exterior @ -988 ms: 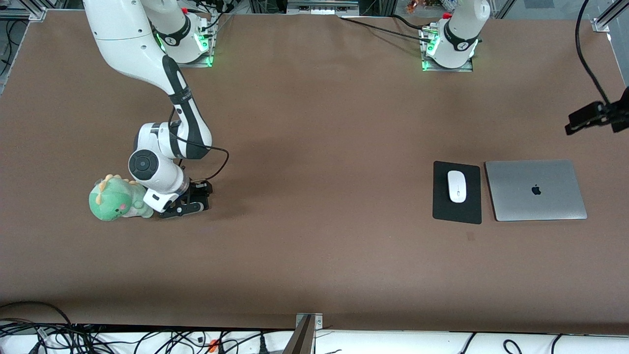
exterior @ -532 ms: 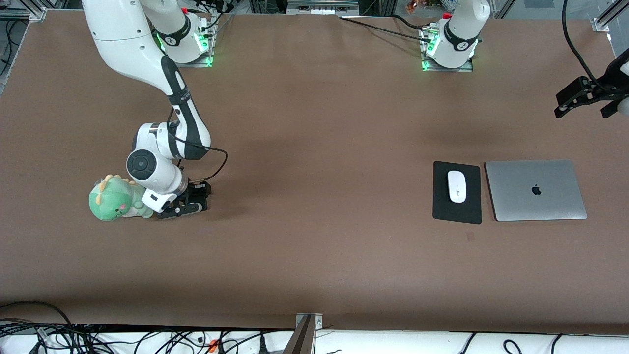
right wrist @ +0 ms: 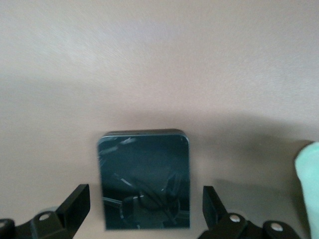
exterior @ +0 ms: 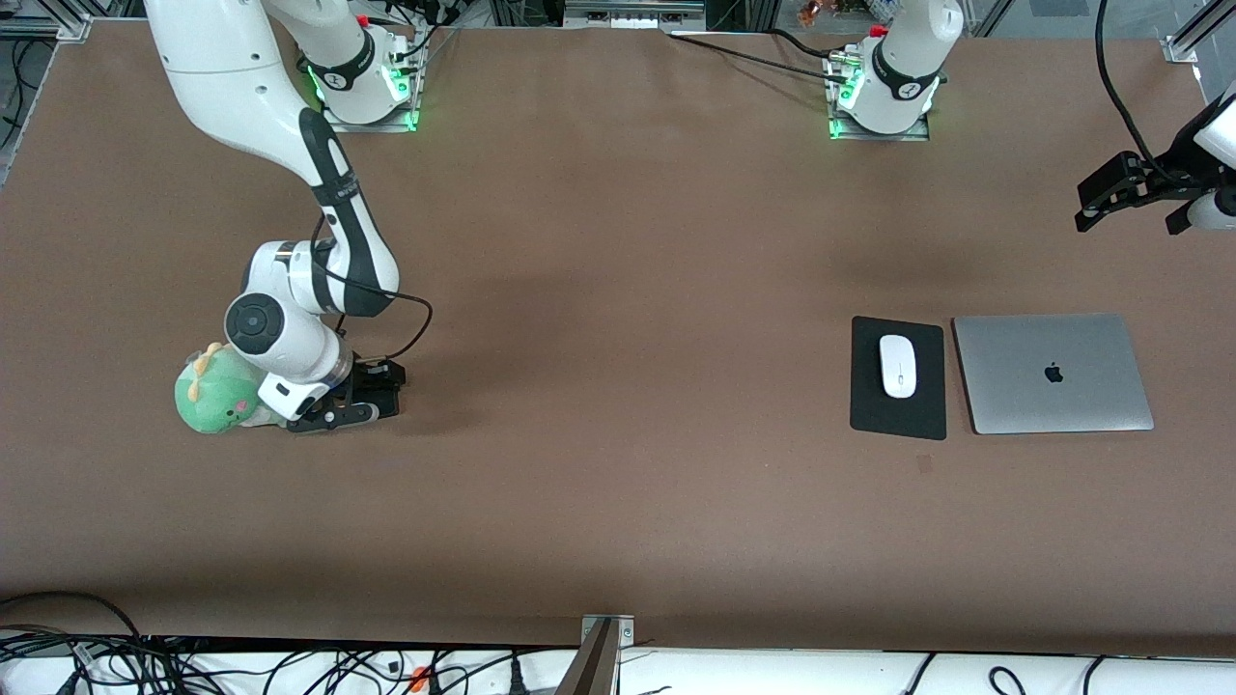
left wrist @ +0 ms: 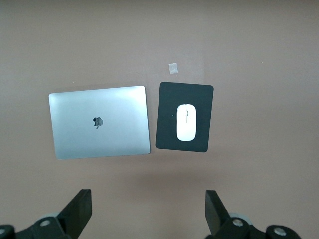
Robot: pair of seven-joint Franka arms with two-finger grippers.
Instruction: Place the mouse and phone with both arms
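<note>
The white mouse [exterior: 898,366] lies on a black mouse pad [exterior: 898,415] beside the laptop, and also shows in the left wrist view [left wrist: 187,122]. The black phone [right wrist: 144,179] lies flat on the table. It shows only in the right wrist view and is hidden under the hand in the front view. My right gripper [exterior: 340,413] hangs low over the phone, right beside a green plush toy. It is open in the right wrist view [right wrist: 144,211], with a finger on each side of the phone and not touching it. My left gripper [exterior: 1126,214] is open and empty, high over the left arm's end of the table. It shows in its own view [left wrist: 148,214].
A green plush toy [exterior: 214,394] sits against the right arm's wrist; its edge shows in the right wrist view [right wrist: 310,189]. A closed silver laptop [exterior: 1053,373] lies beside the mouse pad, toward the left arm's end. A small tape mark [exterior: 924,464] lies nearer the front camera than the pad.
My right hand has shifted a little toward the plush toy, over the phone. My left gripper has drifted toward the robots' bases, away from the laptop and pad. Mouse and laptop have not moved.
</note>
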